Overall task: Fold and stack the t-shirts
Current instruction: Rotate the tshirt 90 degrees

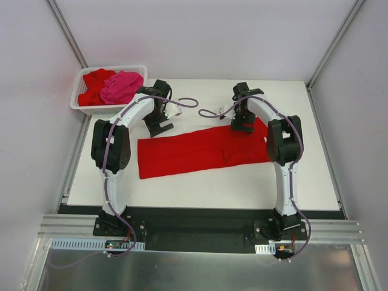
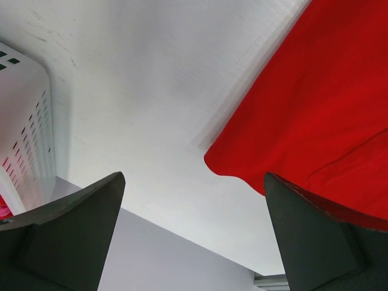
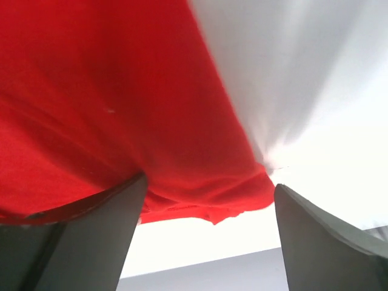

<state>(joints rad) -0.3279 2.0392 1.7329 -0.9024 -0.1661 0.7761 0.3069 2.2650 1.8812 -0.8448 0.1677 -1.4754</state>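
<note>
A red t-shirt (image 1: 200, 151) lies folded into a long band across the white table (image 1: 200, 182). My left gripper (image 1: 160, 127) hovers open just beyond the band's far left corner; in the left wrist view its jaws (image 2: 194, 176) frame bare table, with the red t-shirt (image 2: 315, 109) to the right. My right gripper (image 1: 242, 126) stands open over the far right end of the band. In the right wrist view its jaws (image 3: 211, 182) stand wide apart with the hem of the red t-shirt (image 3: 151, 121) lying loose between them. More t-shirts, red (image 1: 96, 82) and hot pink (image 1: 123, 86), sit crumpled in the basket.
The white lattice basket (image 1: 109, 110) stands at the table's back left corner, close to my left arm; its wall (image 2: 27, 121) shows at the left of the left wrist view. Grey walls enclose the table at the back and sides.
</note>
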